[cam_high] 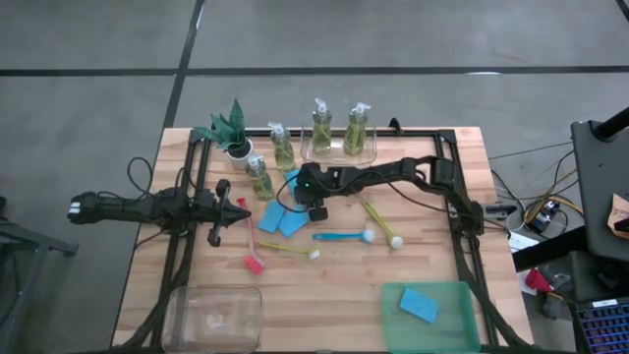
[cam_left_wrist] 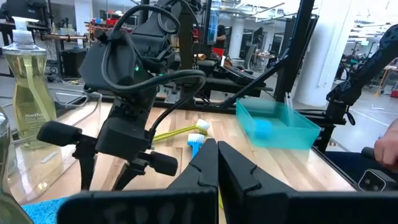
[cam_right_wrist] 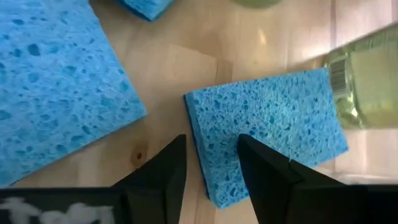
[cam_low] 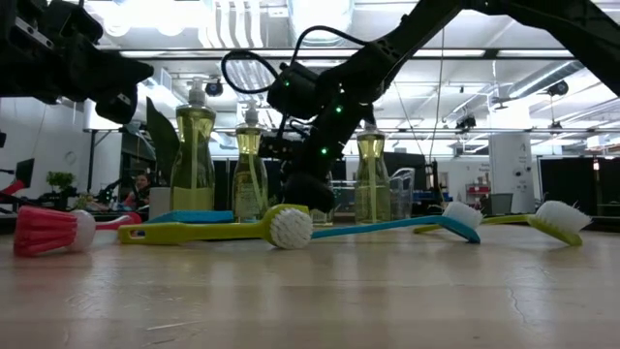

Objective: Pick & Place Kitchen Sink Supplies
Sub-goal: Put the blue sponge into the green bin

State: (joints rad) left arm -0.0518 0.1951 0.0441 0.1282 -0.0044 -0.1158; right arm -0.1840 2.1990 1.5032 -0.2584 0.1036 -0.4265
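Observation:
My right gripper [cam_right_wrist: 211, 144] is open and points down over a blue sponge [cam_right_wrist: 267, 130]. One finger is over the sponge and the other over bare wood beside its edge. Two more blue sponges [cam_high: 270, 214] lie flat close by. Two soap bottles [cam_high: 258, 179] stand on the table, and two bottles [cam_high: 321, 128] stand in a clear tray. Red [cam_high: 251, 241], yellow [cam_high: 287, 249], blue [cam_high: 344, 236] and yellow-green [cam_high: 381, 223] brushes lie on the wood. My left gripper [cam_left_wrist: 216, 152] is shut and waits left of the sponges [cam_high: 239, 206]. My right gripper comes at the blue sponge from above, its fingers on either side of one short edge. I cannot tell whether the fingertips touch the sponge. The sponge lies flat on the table.
A green bin [cam_high: 462, 295] at the near right holds one blue sponge [cam_high: 418, 305]. A clear container [cam_high: 187, 305] sits at the near left. A green plant in a white pot [cam_high: 232, 130] stands at the far left. A soap bottle [cam_right_wrist: 367, 81] stands right beside the sponge under the right gripper.

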